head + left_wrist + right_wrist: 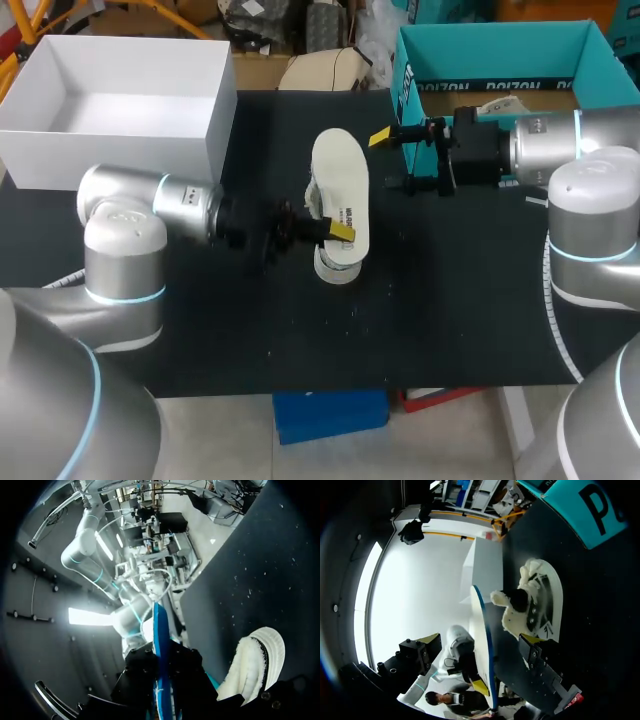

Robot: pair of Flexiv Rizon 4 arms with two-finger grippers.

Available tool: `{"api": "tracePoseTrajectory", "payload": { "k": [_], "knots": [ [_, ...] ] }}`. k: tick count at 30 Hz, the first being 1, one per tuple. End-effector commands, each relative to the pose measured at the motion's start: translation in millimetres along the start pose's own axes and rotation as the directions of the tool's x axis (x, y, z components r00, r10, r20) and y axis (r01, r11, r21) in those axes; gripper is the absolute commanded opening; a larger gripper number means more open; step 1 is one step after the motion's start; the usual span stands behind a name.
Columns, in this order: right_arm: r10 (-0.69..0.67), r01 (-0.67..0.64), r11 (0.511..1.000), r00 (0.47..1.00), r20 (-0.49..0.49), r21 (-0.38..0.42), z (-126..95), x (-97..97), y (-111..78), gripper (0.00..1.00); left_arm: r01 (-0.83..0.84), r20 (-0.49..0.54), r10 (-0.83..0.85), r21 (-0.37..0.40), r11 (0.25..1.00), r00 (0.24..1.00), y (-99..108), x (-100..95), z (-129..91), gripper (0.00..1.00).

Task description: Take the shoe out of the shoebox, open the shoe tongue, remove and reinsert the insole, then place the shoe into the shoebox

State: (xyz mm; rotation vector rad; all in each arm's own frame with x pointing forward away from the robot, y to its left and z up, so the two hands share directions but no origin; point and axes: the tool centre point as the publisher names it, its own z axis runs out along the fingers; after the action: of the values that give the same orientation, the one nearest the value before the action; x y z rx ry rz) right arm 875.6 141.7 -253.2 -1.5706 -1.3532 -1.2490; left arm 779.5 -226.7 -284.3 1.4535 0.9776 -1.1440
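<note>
Clamping the white insole on edge, the left pincer holds it close by the fleecy shoe lying on the bench, likely for reinsertion. The right pincer stands wide and empty near the teal shoebox.

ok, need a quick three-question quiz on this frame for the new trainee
1. True or false: the insole sits inside the shoe.
2. What holds the insole? A) the left gripper B) a person's hand C) nothing, it lies flat in a box
3. Fill in: the shoe rests on the ___, outside the white shoebox.

Key: 1 false, it is out of the shoe; 2 A; 3 table.
</note>
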Motion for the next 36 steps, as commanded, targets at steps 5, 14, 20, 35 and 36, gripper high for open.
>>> {"api": "tracePoseTrajectory", "payload": {
  "k": [5, 14, 20, 35, 36],
  "knots": [
    [-0.057, 0.062, 0.996, 0.996, -0.075, 0.07, 6, 1.0, 3.2, 1.0, 0.0, -0.002, 0.0, 0.015, 1.0, 1.0, 2, 0.2, 0, 0.0],
    [-0.114, 0.148, 0.972, 0.977, -0.18, 0.184, 13, 2.3, -2.6, 1.0, 0.0, -0.002, 0.0, 0.015, 1.0, 1.0, 2, 0.2, 0, 0.0],
    [-0.11, 0.164, 0.957, 0.968, -0.224, 0.24, 24, -1.4, -10.5, 0.65, 0.0, -0.002, 0.0, 0.015, 1.0, 1.0, 2, 0.2, 0, 0.0],
    [-0.084, 0.156, 0.943, 0.967, -0.242, 0.295, 41, -9.5, -27.6, 0.45, 0.0, -0.002, 0.0, 0.015, 1.0, 1.0, 2, 0.2, 0, 0.0],
    [-0.085, 0.156, 0.942, 0.967, -0.242, 0.296, 41, -9.8, -27.6, 0.43, 0.0, -0.002, 0.0, 0.015, 1.0, 1.0, 2, 0.2, 0, 0.0]
  ]
}}
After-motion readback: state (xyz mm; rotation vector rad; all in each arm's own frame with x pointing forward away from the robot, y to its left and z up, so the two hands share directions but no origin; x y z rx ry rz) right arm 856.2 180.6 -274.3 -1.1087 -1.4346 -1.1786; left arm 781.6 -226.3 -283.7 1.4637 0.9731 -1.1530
